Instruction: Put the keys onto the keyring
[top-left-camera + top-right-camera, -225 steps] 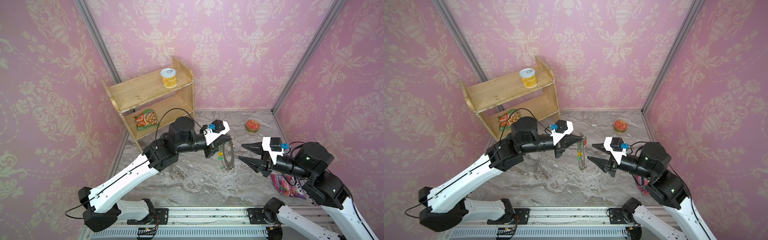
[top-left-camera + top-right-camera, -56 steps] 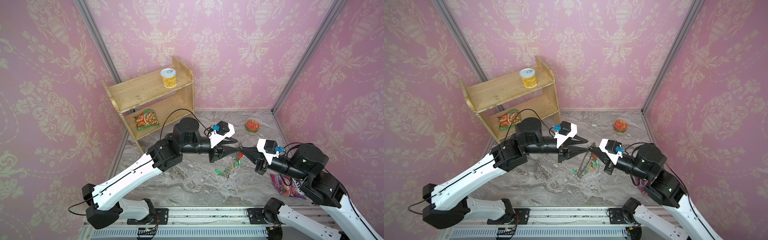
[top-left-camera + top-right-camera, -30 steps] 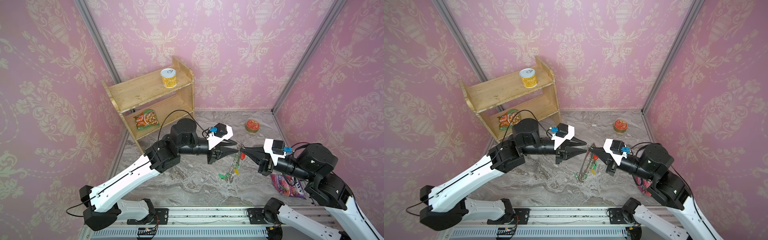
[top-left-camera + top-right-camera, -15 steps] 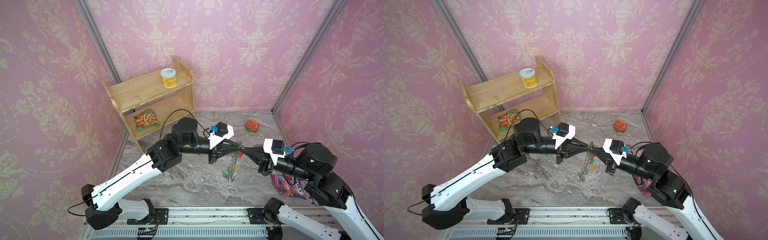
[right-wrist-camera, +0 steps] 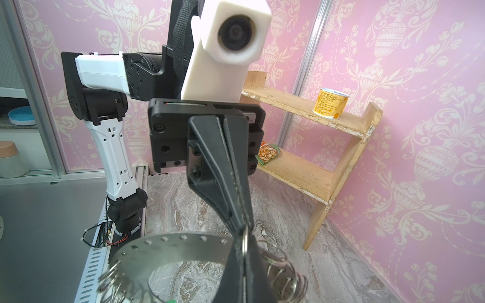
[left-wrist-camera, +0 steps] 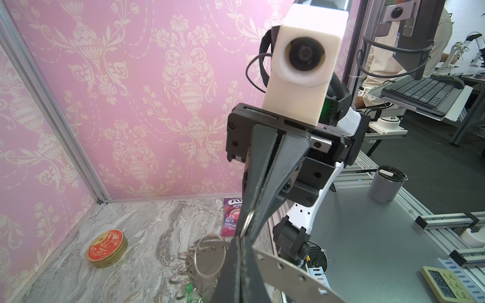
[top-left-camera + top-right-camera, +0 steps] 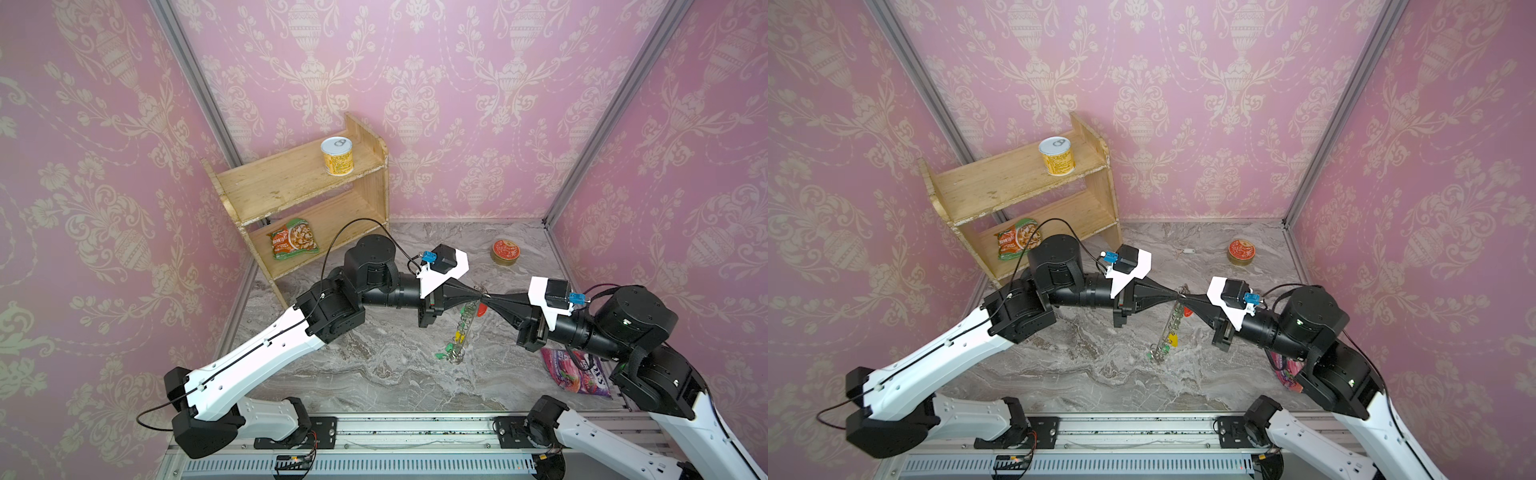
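Clearly the left gripper (image 7: 478,296) and right gripper (image 7: 491,298) are both clamped on the top rim of the keyring (image 7: 467,319), hanging edge-on robot-side of the red tin (image 7: 505,252): probably stiff, slick, light metal, keys (image 7: 458,335) dangling loose, best pinched on its flat rim.

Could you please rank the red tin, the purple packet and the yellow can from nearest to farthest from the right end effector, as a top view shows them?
From the right end effector:
1. red tin, just behind it, toward the back.
2. purple packet, front right, low beside that arm.
3. yellow can, on top of the shelf, back left.
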`<state>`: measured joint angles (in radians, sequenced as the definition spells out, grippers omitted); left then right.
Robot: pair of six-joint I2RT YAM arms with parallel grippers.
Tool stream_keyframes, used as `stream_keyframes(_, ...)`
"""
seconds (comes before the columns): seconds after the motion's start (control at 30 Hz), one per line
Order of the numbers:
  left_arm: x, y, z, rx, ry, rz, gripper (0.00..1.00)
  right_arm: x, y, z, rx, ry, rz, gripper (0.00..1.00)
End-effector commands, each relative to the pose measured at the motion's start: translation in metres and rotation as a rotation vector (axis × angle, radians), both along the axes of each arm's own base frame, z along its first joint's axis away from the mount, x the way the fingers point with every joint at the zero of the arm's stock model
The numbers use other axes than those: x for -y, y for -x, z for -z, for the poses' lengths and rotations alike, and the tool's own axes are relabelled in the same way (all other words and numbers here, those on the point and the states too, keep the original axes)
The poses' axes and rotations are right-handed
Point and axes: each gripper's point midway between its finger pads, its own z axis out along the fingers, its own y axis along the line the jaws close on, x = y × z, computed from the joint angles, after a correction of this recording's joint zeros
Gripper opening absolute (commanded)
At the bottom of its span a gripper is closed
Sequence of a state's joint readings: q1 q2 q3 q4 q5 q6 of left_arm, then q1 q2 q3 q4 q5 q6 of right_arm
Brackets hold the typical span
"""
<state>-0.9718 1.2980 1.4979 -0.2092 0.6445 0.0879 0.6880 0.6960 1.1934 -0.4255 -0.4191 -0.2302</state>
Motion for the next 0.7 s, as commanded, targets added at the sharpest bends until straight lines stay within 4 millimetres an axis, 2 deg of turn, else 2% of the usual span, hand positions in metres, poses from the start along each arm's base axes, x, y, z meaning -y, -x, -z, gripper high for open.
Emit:
stream_keyframes(0.0, 0.012, 0.02, -0.003, 0.011, 0.026, 0.099, 0.0, -0.003, 0.001, -0.02, 0.023, -0.053, -0.017, 0.0)
stream_keyframes(0.17, 0.008, 0.018, -0.005, 0.046, 0.032, 0.072, 0.0, -0.002, -0.004, -0.015, -0.001, -0.034, 0.009, 0.0)
stream_keyframes(0.47, -0.001, 0.016, -0.001, 0.082, -0.032, 0.033, 0.0, 0.005, -0.007, -0.005, -0.025, 0.022, 0.058, 0.12)
stream_keyframes(0.6, -0.003, 0.015, 0.001, 0.093, -0.067, 0.028, 0.0, 0.006, -0.009, 0.001, -0.041, 0.05, 0.066, 0.22)
stream_keyframes(0.67, -0.003, 0.015, 0.002, 0.095, -0.078, 0.025, 0.0, 0.006, -0.009, 0.002, -0.044, 0.058, 0.069, 0.23)
